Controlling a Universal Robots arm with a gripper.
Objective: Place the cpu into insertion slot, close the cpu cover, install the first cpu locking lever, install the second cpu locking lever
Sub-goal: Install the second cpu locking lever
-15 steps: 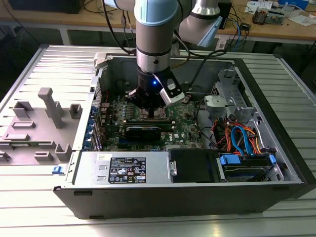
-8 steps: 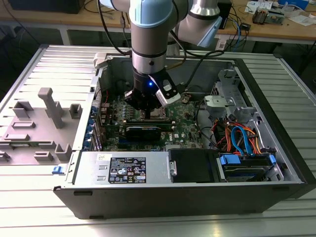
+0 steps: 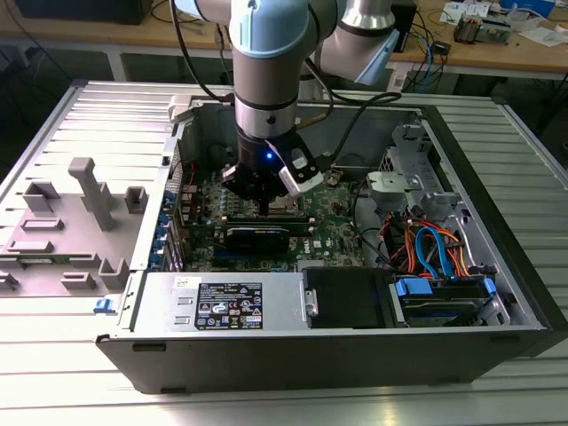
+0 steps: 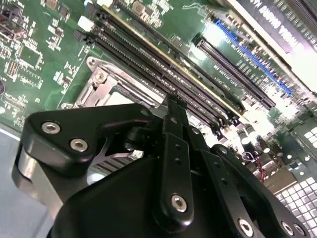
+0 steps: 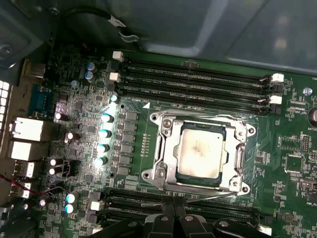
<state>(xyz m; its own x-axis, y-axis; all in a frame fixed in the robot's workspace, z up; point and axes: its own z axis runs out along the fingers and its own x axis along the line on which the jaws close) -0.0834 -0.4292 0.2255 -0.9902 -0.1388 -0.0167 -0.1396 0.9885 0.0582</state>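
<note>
We're looking down into the open computer case (image 3: 497, 266), which lies on its side on the ribbed metal desk (image 3: 293, 399) and takes up the centre and right of the exterior view. The arm (image 3: 266, 53) drops in from the top centre, and its hand (image 3: 264, 197) hangs low over the green motherboard (image 3: 337, 222), right in the middle of the frame.

In the first wrist view we see the cpu (image 5: 200, 152) sitting in the insertion slot (image 5: 163, 173), its silvery top facing up, centre right of that picture. The cpu cover (image 5: 241, 144) lies flat over it, framing the chip through its window. A thin lever (image 5: 218, 197) runs along the lower edge of the socket, just above the hand's black fingers (image 5: 166, 225), which poke in at the bottom centre. The fingers sit pressed close together, with nothing that we can see between them. Long black memory slots (image 5: 198, 79) run across above the socket, and more run below it.

In the second wrist view the hand (image 4: 172, 101) rises from the bottom centre, its tips together just beside the socket's metal rim (image 4: 106, 87). Memory slots (image 4: 163, 69) and a blue connector (image 4: 252, 57) slant across the upper right.

At the exterior view's left, grey holders (image 3: 89, 191) stand on the desk.
</note>
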